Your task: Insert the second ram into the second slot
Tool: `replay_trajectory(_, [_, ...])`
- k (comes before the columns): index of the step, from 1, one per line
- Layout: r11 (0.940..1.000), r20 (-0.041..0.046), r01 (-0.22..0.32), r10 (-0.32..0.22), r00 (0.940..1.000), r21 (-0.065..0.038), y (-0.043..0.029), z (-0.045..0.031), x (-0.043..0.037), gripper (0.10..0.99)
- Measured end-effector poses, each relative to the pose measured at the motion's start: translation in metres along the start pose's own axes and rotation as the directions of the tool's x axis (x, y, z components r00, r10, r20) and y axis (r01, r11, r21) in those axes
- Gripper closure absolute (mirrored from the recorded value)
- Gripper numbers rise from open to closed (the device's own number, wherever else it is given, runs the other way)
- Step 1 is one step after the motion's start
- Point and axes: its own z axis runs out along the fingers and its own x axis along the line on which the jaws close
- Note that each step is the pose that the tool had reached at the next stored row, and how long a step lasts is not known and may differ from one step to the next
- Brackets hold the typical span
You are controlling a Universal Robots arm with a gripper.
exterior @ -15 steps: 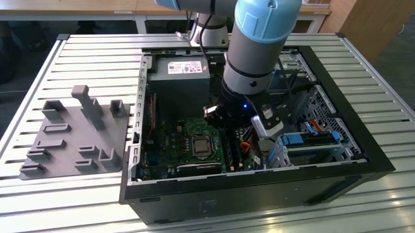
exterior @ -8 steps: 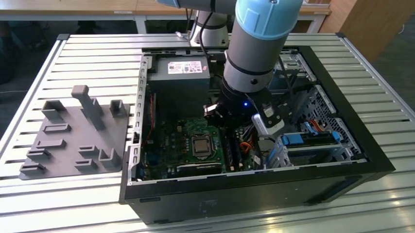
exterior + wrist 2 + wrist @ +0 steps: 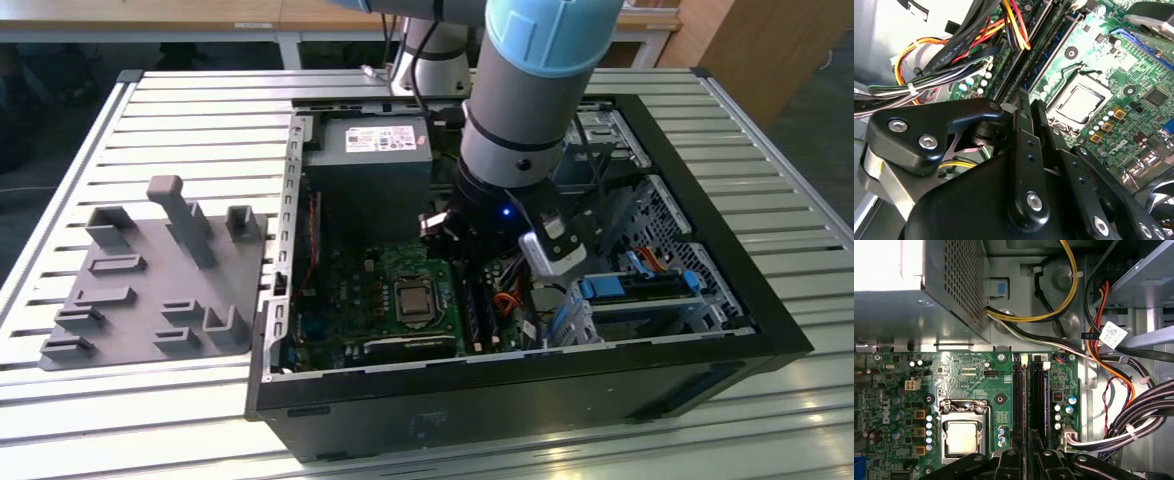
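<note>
1. As the arm reaches into the open case (image 3: 747, 300), the hand (image 3: 1027, 434) hangs low over the motherboard (image 3: 969, 375), right above the memory slots (image 3: 1021, 390).
2. The hand is slightly apart, not clamped.
3. The ram (image 3: 1045, 397), a dark-blue strip, appears to stand on edge in a slot just ahead of the hand.
4. The processor (image 3: 962, 436) lies to one side of the hand and the cables (image 3: 1134, 415) to the other.

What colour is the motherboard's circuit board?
Green motherboard, clearest in the first wrist view.
</note>
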Motion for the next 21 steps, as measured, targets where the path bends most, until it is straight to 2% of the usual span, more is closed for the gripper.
replay_trajectory(6, [1.0000,-0.0008,0.000,0.000,1.0000,0.000,0.0001,-0.0013,0.0000,0.890])
replay_trajectory(7, [1.0000,-0.0008,0.000,0.000,1.0000,0.000,0.0001,-0.0013,0.0000,0.957])
replay_trajectory(8, [1.0000,-0.0007,0.000,0.000,1.0000,0.000,0.0001,-0.0013,0.0000,0.980])
replay_trajectory(13, [1.0000,-0.0008,0.000,0.000,1.0000,0.000,0.0001,-0.0008,0.0000,0.980])
replay_trajectory(21, [1.0000,-0.0007,0.000,0.000,1.0000,0.000,-0.0003,0.0061,-0.0003,0.980])
